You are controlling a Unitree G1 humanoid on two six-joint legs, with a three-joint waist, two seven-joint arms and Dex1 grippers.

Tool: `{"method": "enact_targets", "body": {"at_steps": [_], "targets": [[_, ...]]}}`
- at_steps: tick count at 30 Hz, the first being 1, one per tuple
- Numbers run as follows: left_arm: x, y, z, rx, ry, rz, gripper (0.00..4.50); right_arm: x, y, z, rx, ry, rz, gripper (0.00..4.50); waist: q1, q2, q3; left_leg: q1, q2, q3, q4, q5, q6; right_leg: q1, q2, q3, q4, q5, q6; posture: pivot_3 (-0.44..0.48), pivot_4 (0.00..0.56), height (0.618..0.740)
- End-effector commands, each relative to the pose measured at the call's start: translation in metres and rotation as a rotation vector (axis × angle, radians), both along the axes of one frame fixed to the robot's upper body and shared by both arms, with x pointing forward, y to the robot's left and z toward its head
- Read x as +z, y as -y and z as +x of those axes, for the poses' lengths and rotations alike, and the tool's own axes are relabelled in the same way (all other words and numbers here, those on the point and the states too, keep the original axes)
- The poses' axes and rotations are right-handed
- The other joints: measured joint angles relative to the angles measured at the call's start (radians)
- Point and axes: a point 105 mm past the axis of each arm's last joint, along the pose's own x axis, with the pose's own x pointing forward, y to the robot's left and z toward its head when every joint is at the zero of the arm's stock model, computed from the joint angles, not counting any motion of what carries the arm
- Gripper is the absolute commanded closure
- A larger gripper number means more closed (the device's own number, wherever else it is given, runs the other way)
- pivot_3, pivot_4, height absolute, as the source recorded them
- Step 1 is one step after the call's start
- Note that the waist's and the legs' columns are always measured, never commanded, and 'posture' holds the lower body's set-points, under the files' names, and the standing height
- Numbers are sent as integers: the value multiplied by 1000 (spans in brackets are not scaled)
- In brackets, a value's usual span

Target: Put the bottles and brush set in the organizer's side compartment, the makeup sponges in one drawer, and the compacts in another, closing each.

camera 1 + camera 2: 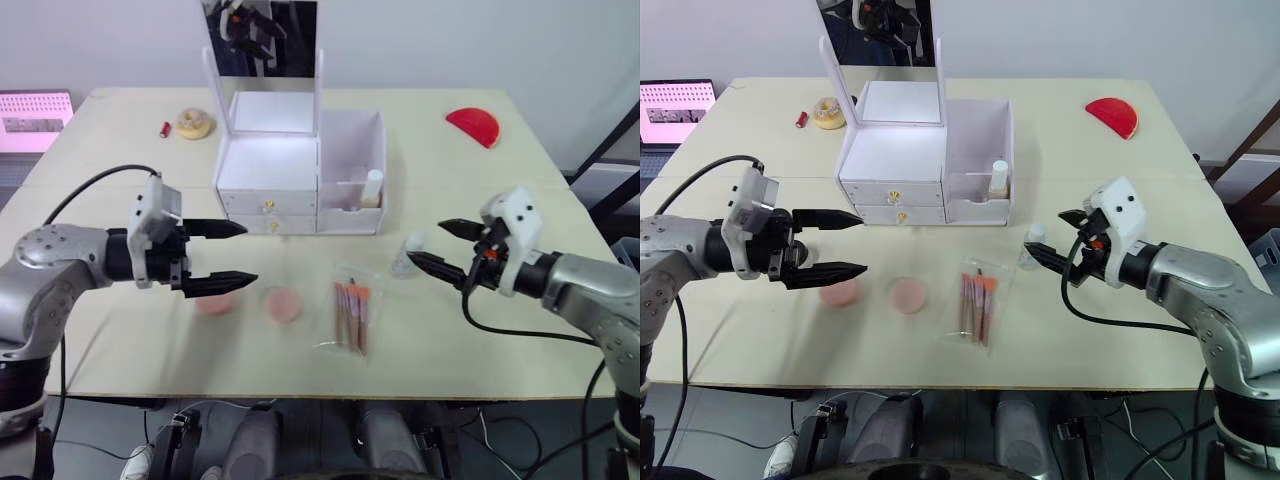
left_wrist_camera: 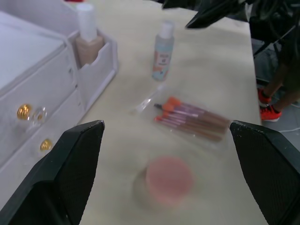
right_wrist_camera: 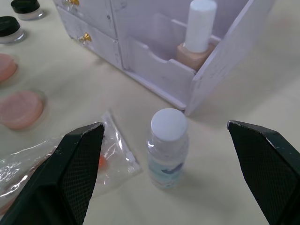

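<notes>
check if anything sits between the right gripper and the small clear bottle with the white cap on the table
Nothing visible does. The small clear bottle with the white cap stands upright on bare table straight ahead of the open right gripper. The clear bag of orange-tipped brushes lies off to one side, and the white organizer stands beyond it.

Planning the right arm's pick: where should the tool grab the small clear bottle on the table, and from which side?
Grip the small clear bottle across its round body just under the white cap, coming from the right. It stands upright and apart from the organizer behind it; the brush set lies close on its left. The right tool is open and already lined up on it.
</notes>
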Motion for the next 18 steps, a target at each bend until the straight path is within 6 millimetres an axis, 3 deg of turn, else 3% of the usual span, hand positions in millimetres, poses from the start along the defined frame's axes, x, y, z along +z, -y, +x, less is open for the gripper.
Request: {"method": "enact_targets", "body": {"at_steps": [1, 16, 18], "targets": [[8, 13, -8, -55, 26, -8, 0, 3, -1, 8, -4, 34, 3, 49, 0, 0, 0, 0, 0, 0, 0, 0, 0, 0, 0, 0, 0, 0, 0, 0, 150, 740], [10, 13, -12, -46, 34, 1, 0, -4, -4, 17, -8, 27, 37, 49, -1, 0, 0, 0, 0, 0, 0, 0, 0, 0, 0, 0, 0, 0, 0, 0, 150, 740], [11, 13, -12, -45, 35, 2, 0, -5, -4, 17, -10, 26, 37, 920, -2, 0, 0, 0, 0, 0, 0, 0, 0, 0, 0, 0, 1, 0, 0, 0, 150, 740]]}}
